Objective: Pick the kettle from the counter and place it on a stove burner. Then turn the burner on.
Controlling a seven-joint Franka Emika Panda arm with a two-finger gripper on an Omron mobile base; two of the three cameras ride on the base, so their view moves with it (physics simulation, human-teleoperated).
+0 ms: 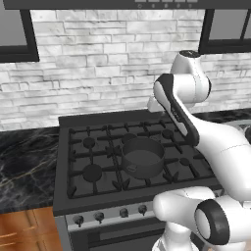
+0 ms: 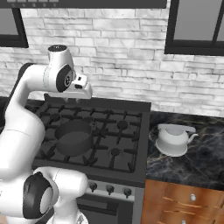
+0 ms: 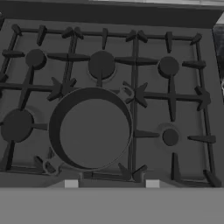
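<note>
While the jaws, state indiscernible, hover above the stove, the squat silvery-white metal kettle on the black stone counter risks tipping if its handle is struck.

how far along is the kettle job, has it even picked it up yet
Nothing looks done yet. The kettle sits on the counter right of the stove, untouched. The gripper hangs over the front-middle of the stove, holding nothing, above the grey pot. Left: reach over, grasp the kettle, set it on a stove burner, then turn a knob.
</note>
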